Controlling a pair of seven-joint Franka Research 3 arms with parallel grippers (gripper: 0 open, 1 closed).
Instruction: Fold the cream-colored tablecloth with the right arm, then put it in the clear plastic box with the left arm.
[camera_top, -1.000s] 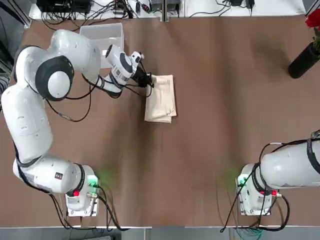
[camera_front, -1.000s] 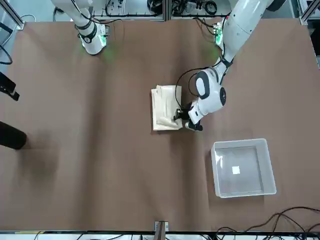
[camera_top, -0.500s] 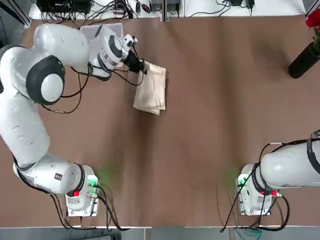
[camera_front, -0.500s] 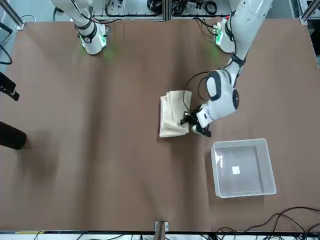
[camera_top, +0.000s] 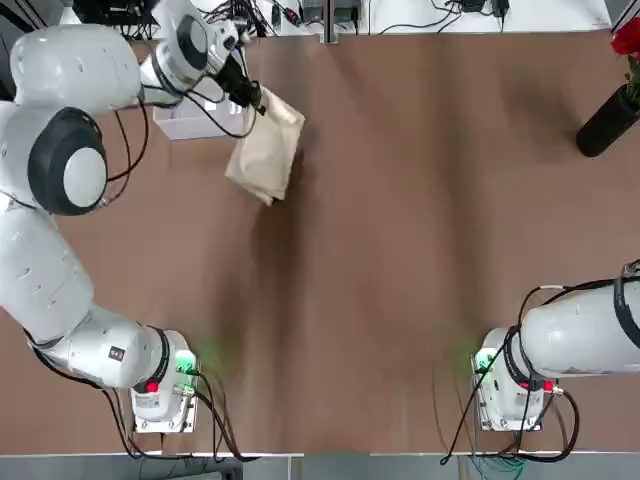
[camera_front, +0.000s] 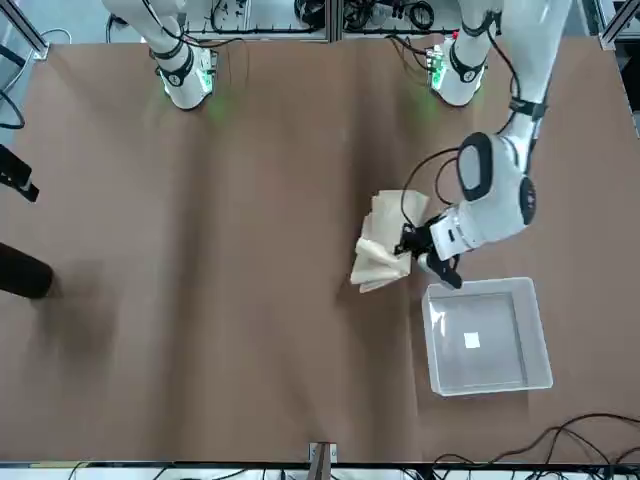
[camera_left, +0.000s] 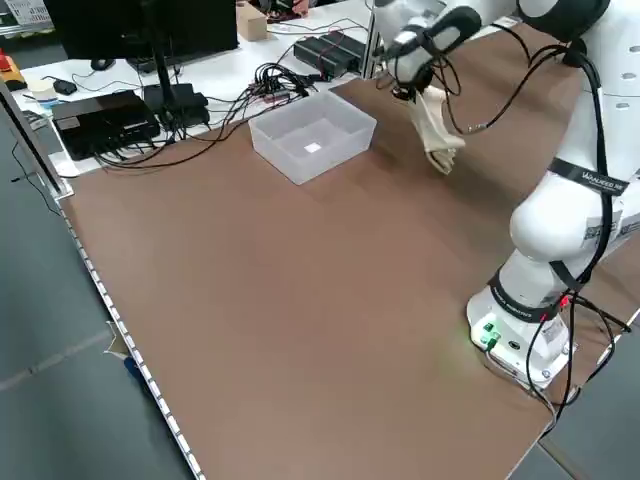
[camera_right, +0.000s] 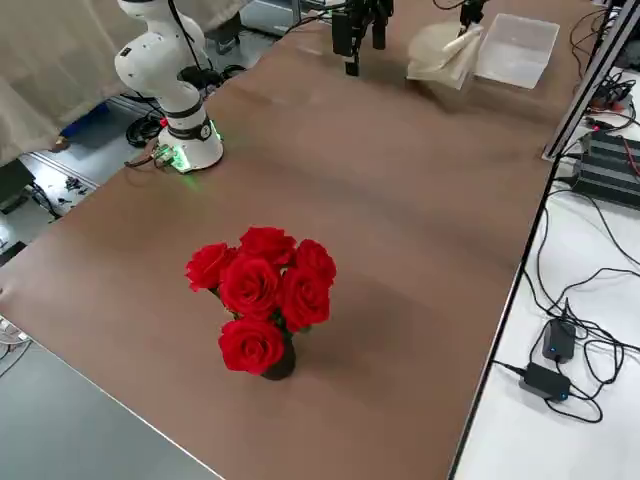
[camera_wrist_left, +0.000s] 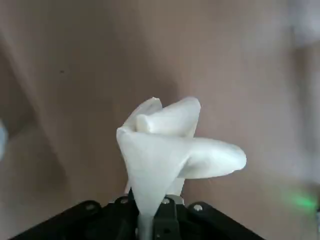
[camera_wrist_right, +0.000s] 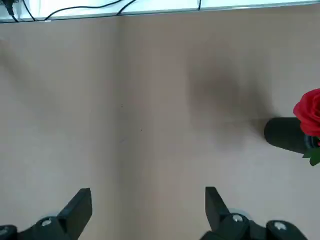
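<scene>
At far left, the box (camera_top: 185, 122) sits on the counter (camera_top: 400, 250). Just right of it, the left gripper (camera_top: 256, 103), jaws clamped on the folded cloth (camera_top: 262, 155), holds it in the air. At near right, the right gripper (camera_wrist_right: 147, 210) hangs parked, jaws apart.

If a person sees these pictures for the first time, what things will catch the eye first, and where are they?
First, the folded cream tablecloth hanging in the air from the left gripper, whose jaws are shut on its edge, just beside the clear plastic box at the table's far left corner. Next, the red roses in a dark vase at the far right. The right gripper is parked over bare table, jaws open.
</scene>
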